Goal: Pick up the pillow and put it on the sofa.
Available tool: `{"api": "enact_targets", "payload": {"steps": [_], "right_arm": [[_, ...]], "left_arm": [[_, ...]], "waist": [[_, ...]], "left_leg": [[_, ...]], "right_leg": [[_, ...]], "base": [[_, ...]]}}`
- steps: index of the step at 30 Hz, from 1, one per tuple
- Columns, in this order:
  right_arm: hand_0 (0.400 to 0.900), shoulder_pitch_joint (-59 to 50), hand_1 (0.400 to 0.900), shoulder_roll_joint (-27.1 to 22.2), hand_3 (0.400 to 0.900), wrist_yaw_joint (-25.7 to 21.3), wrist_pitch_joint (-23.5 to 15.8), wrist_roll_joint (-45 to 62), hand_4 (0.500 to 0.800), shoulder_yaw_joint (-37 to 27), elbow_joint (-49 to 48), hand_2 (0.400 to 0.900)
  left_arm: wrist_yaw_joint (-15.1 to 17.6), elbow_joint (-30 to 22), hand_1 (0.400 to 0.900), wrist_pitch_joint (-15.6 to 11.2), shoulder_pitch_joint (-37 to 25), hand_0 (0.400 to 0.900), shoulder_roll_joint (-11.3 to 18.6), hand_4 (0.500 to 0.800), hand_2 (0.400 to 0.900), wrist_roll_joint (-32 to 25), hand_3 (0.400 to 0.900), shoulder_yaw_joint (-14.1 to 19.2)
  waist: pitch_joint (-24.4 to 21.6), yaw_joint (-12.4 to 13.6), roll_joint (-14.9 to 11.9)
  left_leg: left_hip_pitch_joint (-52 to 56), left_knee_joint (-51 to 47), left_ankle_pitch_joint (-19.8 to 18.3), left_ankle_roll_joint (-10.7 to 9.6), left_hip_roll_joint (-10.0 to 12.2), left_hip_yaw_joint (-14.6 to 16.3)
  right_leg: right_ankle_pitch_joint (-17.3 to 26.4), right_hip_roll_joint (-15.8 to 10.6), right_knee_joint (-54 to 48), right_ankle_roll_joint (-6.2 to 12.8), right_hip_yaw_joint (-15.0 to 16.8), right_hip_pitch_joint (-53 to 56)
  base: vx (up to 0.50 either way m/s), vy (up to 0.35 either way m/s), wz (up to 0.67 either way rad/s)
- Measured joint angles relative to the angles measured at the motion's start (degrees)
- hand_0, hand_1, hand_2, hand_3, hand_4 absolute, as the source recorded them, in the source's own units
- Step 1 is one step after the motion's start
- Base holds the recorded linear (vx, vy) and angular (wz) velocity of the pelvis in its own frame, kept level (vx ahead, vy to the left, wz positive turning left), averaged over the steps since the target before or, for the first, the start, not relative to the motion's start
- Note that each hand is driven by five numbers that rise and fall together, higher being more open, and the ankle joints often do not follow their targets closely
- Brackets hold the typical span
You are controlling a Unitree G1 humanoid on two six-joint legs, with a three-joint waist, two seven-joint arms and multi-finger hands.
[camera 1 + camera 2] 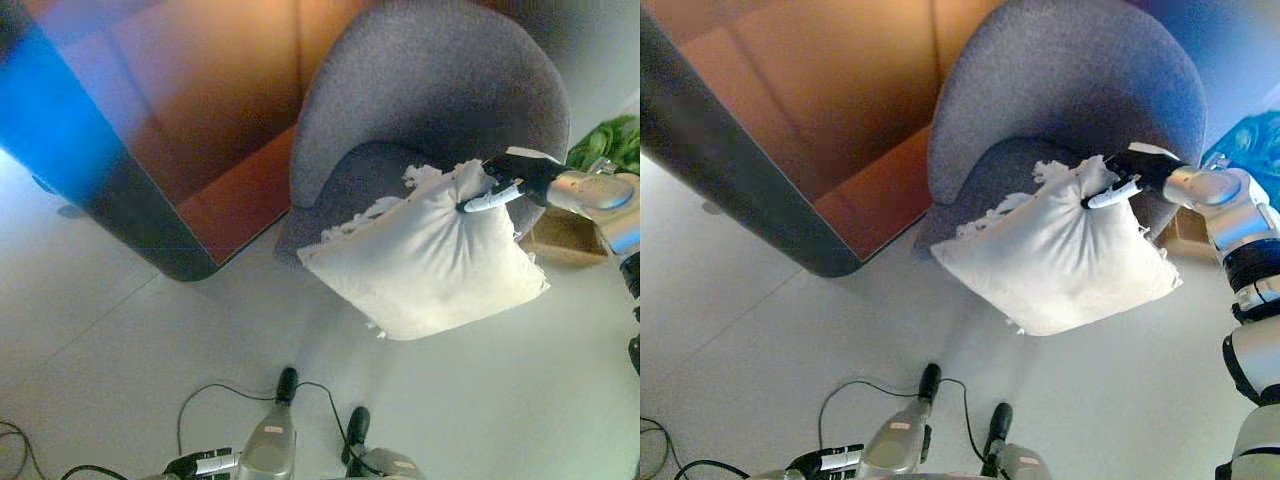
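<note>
Your right hand [515, 180] reaches in from the right edge of the frame and has its fingers [492, 201] pinched on the upper right corner of the pillow [430, 255] — the cloth bunches where they close on it. The pillow is white with a frayed fringe along its edges, and it sits in the middle right of the frame, tilted, its upper part lying over the front of the sofa [430, 100] seat while its lower corner hangs out past the seat above the floor [100, 360]. You cannot tell from these views how much of its weight the seat carries.

The sofa is a grey, round-backed seat in the upper centre. To its left a brown panel with a dark rounded border [200, 120] fills the upper left. At the right edge, behind your arm, you see green leaves [612, 140] above a wooden box [565, 238].

Your left hand [200, 463] shows at the bottom edge, low and idle — its fingers are spread open.
</note>
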Motion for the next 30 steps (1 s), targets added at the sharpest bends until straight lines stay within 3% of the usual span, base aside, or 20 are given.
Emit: {"api": "enact_targets", "payload": {"steps": [13, 18, 19, 20, 21, 24, 30], "right_arm": [[0.4, -5.19, 0.4, 1.1, 0.4, -1.78, 6.8, 1.95, 0.5, 1.72, 9.0, 0.4], [0.4, -6.02, 0.4, 1.1, 0.4, -4.93, 9.11, 2.14, 0.5, 1.99, 11.19, 0.4], [0.429, -6.49, 0.429, 1.1, 0.429, -5.67, 9.75, 2.14, 0.518, 2.14, 11.68, 0.429], [0.686, -7.21, 0.686, 1.1, 0.686, -6.38, 10.55, 2.15, 0.672, 2.31, 12.5, 0.686], [0.9, -7.92, 0.9, 1.11, 0.9, -7.51, 11.35, 2.21, 0.8, 2.41, 13.17, 0.9], [0.9, -8.45, 0.9, 1.08, 0.9, -10.14, 13.02, 2.75, 0.8, 2.41, 14.95, 0.9], [0.9, -11.82, 0.9, 1.08, 0.9, -11.04, 12.91, 5.44, 0.8, 2.4, 16.43, 0.9]], "left_arm": [[1.26, 2.38, 0.9, 0.32, 3.14, 0.9, -0.29, 0.8, 0.9, -0.02, 0.9, -0.32], [1.15, 2.53, 0.9, -0.27, 3.8, 0.9, -0.29, 0.8, 0.9, -0.11, 0.9, -0.62], [1.15, 2.54, 0.9, -0.38, 3.82, 0.9, -0.29, 0.8, 0.9, -0.13, 0.9, -0.62], [1.13, 2.53, 0.9, -0.46, 3.82, 0.9, -0.3, 0.8, 0.9, -0.33, 0.9, -0.64], [1.15, 2.53, 0.9, -0.78, 3.82, 0.9, -0.27, 0.8, 0.9, -0.6, 0.9, -1.11], [1.15, 2.51, 0.9, -0.99, 3.82, 0.9, -0.27, 0.8, 0.9, -1.11, 0.9, -1.41], [1.23, 2.09, 0.9, -0.98, 3.71, 0.9, -0.27, 0.8, 0.9, -2.31, 0.9, -1.76]], "waist": [[-1.52, 2.02, -1.37], [-1.75, 2.86, -0.94], [-1.84, 2.92, -0.78], [-1.93, 2.99, -0.6], [-1.96, 3.1, -0.49], [-1.95, 3.11, -0.43], [-1.89, 2.51, -0.36]], "left_leg": [[0.32, 0.02, 0.25, 0.84, -1.07, -0.92], [-1.06, 0.02, 0.45, 0.74, -1.24, -1.87], [-1.47, 0.02, 0.59, 0.81, -1.25, -2.01], [-1.98, 0.03, 0.73, 0.83, -1.3, -2.19], [-2.46, 0.04, 0.9, 0.91, -1.31, -2.28], [-2.89, 0.04, 1.13, 1.15, -1.51, -2.93], [-2.98, 0.03, 0.94, 0.89, -1.49, -2.67]], "right_leg": [[-0.57, -0.7, 0.01, 0.76, -2.41, 1.56], [-0.75, -0.68, 0.02, 0.75, -3.25, 0.68], [-0.74, -0.65, 0.02, 0.75, -3.24, 0.36], [-0.74, -0.63, 0.03, 0.75, -3.24, -0.11], [-0.73, -0.61, 0.04, 0.74, -3.26, -0.59], [-0.96, -0.66, 0.02, 0.93, -3.01, -0.74], [-0.99, -0.85, 0.03, 0.92, -2.73, -1.02]], "base": [[0.06, 0.011, 0.11], [-0.03, -0.002, 0.09], [-0.07, -0.01, 0.03], [-0.07, -0.019, 0.02], [-0.04, -0.033, 0.01], [-0.02, -0.028, -0.04], [-0.03, 0.0, -0.07]]}}
